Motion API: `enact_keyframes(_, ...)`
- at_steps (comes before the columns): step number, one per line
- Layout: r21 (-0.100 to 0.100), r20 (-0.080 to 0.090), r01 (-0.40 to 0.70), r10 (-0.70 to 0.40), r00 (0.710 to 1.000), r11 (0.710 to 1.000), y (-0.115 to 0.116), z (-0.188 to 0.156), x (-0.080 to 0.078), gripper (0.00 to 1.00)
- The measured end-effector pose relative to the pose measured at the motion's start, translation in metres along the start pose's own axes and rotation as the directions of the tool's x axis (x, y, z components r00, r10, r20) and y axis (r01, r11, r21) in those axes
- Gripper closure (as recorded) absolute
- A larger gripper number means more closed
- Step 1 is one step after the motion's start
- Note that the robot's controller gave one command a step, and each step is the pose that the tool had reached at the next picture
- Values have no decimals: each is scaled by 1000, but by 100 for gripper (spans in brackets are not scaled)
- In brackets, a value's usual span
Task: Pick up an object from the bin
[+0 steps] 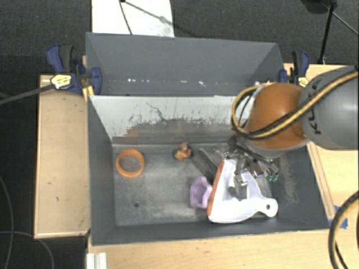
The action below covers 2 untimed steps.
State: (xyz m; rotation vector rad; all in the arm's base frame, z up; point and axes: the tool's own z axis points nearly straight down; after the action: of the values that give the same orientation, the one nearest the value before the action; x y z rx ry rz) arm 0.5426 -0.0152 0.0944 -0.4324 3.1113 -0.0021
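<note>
My gripper (240,185) hangs low over the right part of the bin floor, its fingers reaching down onto a white flat scoop-like thing with an orange-red edge (238,206). Whether that thing sits between the fingers I cannot tell. A soft purple lump (199,192) lies just left of the white thing, touching it. A dark grey flat piece (205,160) lies behind them, partly hidden under the gripper.
An orange ring (130,163) lies on the bin floor at the left. A small brown and yellow lump (182,151) sits near the back wall in the middle. The arm's orange cover and cables hang over the bin's right side.
</note>
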Motion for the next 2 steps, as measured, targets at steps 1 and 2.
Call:
enact_keyframes(1,-1,22,-293,293,956,956,-14,4,3,100)
enact_keyframes(2,-1,22,-293,293,956,956,-14,4,3,100)
